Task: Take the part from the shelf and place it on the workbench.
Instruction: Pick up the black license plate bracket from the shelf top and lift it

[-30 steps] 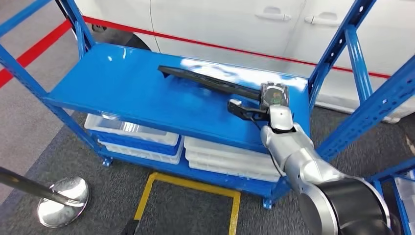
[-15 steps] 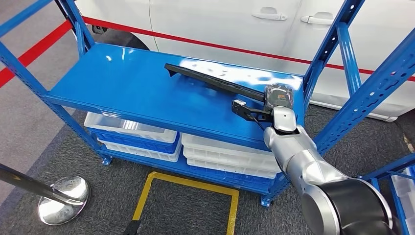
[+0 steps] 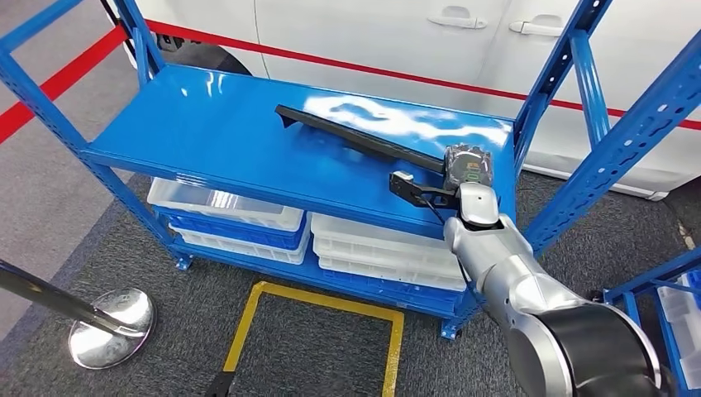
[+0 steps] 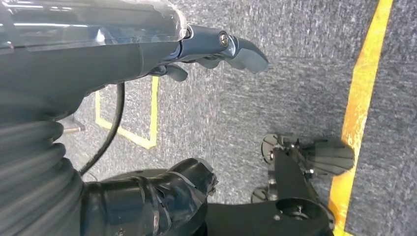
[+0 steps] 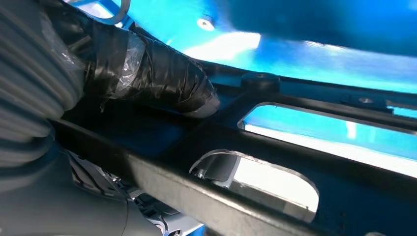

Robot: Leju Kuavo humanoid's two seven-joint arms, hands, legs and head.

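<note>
A long black plastic part (image 3: 355, 136) lies slantwise across the top board of the blue shelf (image 3: 207, 132), its near end toward the right front corner. My right hand (image 3: 468, 169) grips that near end. In the right wrist view its taped thumb (image 5: 162, 78) presses on the part's ribbed black frame (image 5: 275, 142), and a grey finger shows through a cutout from the other side. My left hand (image 4: 113, 59) hangs over grey carpet, its fingers apart with nothing between them.
A white car (image 3: 372, 33) stands right behind the shelf. White bins (image 3: 380, 256) fill the lower level. Blue uprights (image 3: 579, 99) rise close to my right arm. A chrome stanchion base (image 3: 112, 327) and a yellow floor outline (image 3: 322, 302) lie in front.
The whole picture has shifted slightly, so the camera moved. My right hand stays on the part's near end, and the part shifts slightly toward the shelf's right front corner.
</note>
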